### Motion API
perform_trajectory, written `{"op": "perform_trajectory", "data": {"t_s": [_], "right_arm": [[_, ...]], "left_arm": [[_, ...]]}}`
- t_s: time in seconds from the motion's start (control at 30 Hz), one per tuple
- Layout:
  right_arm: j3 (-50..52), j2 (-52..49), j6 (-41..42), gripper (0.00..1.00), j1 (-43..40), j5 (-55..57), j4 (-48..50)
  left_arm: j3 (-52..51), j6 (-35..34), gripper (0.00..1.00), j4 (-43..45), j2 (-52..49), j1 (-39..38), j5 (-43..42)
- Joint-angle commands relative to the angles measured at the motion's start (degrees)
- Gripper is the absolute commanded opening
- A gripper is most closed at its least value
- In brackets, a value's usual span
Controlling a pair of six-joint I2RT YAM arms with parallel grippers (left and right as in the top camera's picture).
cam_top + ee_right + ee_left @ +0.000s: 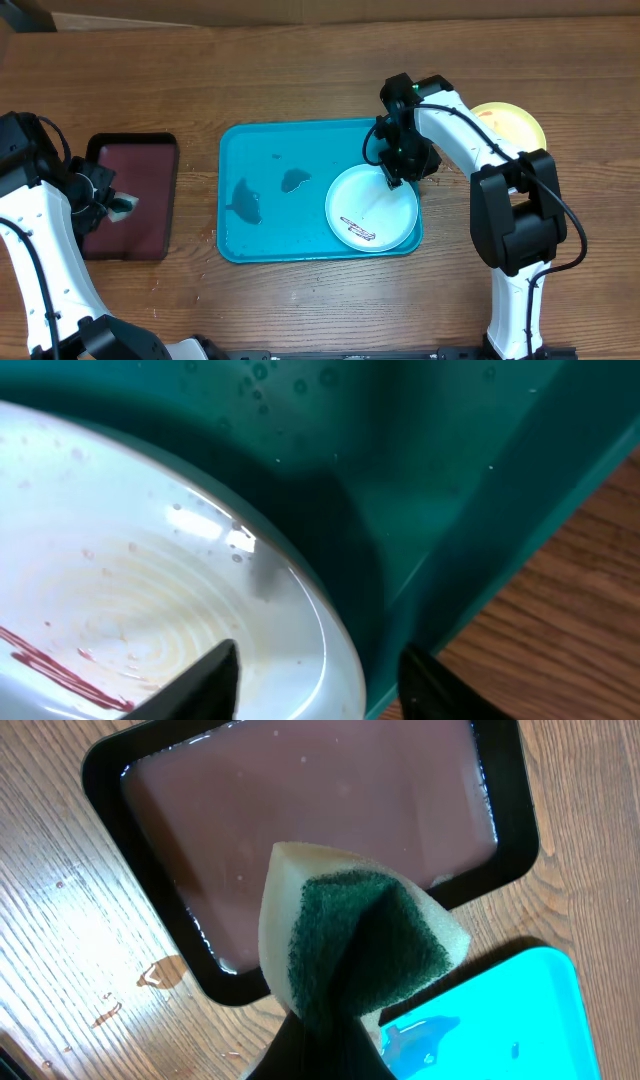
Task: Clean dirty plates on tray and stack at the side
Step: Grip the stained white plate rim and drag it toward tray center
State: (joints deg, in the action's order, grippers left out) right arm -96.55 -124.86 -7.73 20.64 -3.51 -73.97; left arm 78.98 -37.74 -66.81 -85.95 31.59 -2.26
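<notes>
Looking at your right end effector (392, 180), you'll see it released, jaws apart and straddling the upper right rim of the white plate (372, 208). In the right wrist view one fingertip (215, 680) hangs over the plate's inside and the other sits outside the rim, above the turquoise tray (222, 190). Neither clearly presses on the plastic. That plate lies flat in the tray's right end, close to the right wall, with a thin red-brown smear (357, 229) across its lower part. The left half of the tray floor carries two dark wet patches (245, 200). Beyond the tray's right edge, a yellow-green plate (515, 122) rests on the counter (300, 60), partly hidden behind your right arm and well apart from the white one.

Your left end effector (108, 203) is clenched on a sponge (350, 940), pinched so that it folds, with the green scouring face inward and the pale foam outward. It holds the sponge over the maroon tray (150, 160), a black-rimmed tray that sits left of the turquoise one with bare counter between them. The maroon tray's floor has a wet sheen, and a few droplets (160, 975) lie on the wood just beside its rim.
</notes>
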Motion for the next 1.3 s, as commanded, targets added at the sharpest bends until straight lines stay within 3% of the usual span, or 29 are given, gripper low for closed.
{"op": "perform_trajectory", "data": {"t_s": [0.0, 0.23, 0.5, 0.57, 0.73, 0.87, 0.97, 1.27], "right_arm": [[0.33, 2.38, 0.20, 0.38, 0.70, -0.13, 0.24], [3.54, 2.38, 0.87, 0.33, 0.85, -4.79, 3.26], [7.48, 2.38, 12.13, 0.23, 1.97, -12.61, 11.72], [7.45, 2.38, 18.51, 0.16, 2.71, -15.04, 14.60], [7.45, 2.38, 31.23, 0.22, 4.70, -19.74, 21.92], [7.45, 2.38, 36.09, 0.22, 4.72, -19.52, 22.95], [7.43, 2.38, 33.55, 0.23, 4.09, -19.71, 22.16], [4.37, 2.38, 4.26, 0.35, 4.72, -8.55, 20.55]], "left_arm": [[-0.52, 0.46, 0.04, 0.20, -0.28, -0.11, -0.76], [-0.52, 0.48, 0.04, 0.17, -0.28, -0.11, -0.81], [-0.52, 0.48, 0.04, 0.20, -0.28, -0.11, -1.84], [-0.52, 0.48, 0.04, 0.17, -0.28, -0.11, -1.84], [-0.52, 0.70, 0.04, 0.15, -0.28, -0.13, -2.01], [-0.52, 1.79, 0.04, 0.22, -0.28, -0.13, -3.58], [-0.52, 1.79, 0.04, 0.28, -0.28, -0.13, -3.56], [-0.52, 1.79, 0.04, 0.70, -0.28, -0.13, -3.74]]}}
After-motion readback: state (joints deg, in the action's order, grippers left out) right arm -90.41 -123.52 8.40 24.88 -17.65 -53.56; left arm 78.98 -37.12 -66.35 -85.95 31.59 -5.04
